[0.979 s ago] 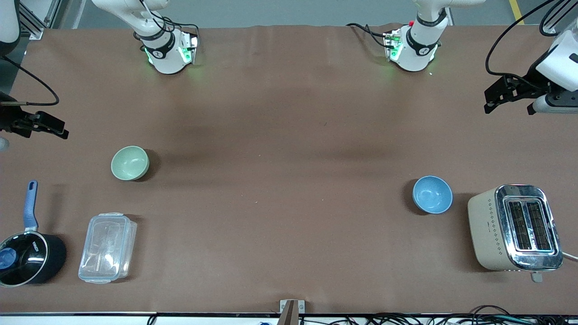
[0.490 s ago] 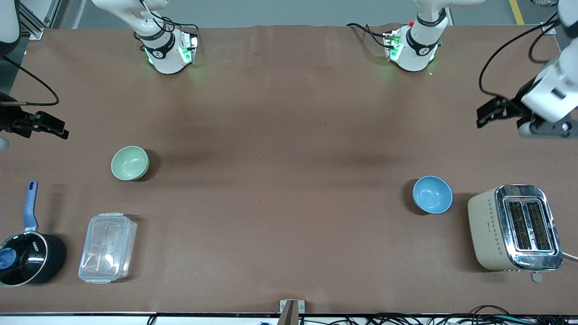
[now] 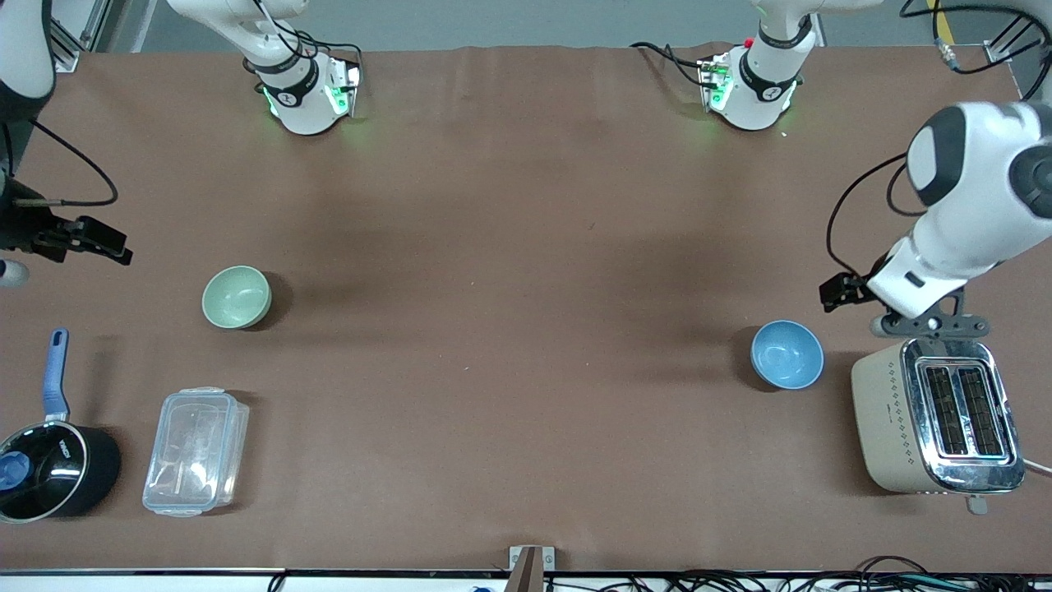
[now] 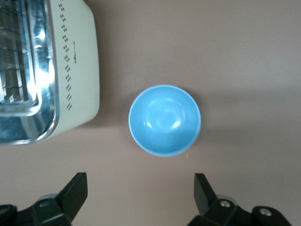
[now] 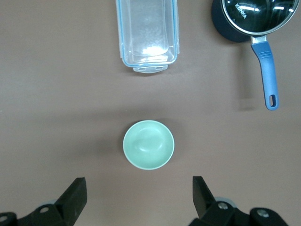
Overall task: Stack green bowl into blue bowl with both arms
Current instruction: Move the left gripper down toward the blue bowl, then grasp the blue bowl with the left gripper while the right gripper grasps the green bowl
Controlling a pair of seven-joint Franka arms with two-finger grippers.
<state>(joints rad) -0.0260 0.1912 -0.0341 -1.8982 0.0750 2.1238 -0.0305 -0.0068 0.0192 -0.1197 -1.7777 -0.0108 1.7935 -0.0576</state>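
Right gripper (image 3: 99,242) hangs at the right arm's end of the table, over bare mat near the green bowl (image 3: 237,296), fingers (image 5: 75,195) spread wide apart, holding nothing. In the right wrist view the green bowl (image 5: 148,144) sits centred ahead of the open fingers, upright, empty. Black saucepan (image 3: 51,469) with blue handle lies nearer the front camera than the green bowl, toward the right arm's end. Clear plastic container (image 3: 196,450), lid on, just beside the saucepan, also nearer the camera than the green bowl, apart from it.

Green bowl and blue bowl (image 3: 786,354) well apart, at separate ends of the table (image 3: 509,329); not stacked.

Blue bowl upright, empty, resting on the mat toward the left arm's end. Cream toaster (image 3: 937,415) with chrome top stands just beside the blue bowl, not touching, slightly nearer the camera. Left gripper (image 3: 846,289) is over the mat close to the blue bowl and toaster. Left wrist view: fingers (image 4: 75,190) wide apart, empty, blue bowl (image 4: 164,120) centred ahead of them, toaster (image 4: 47,70) beside it.
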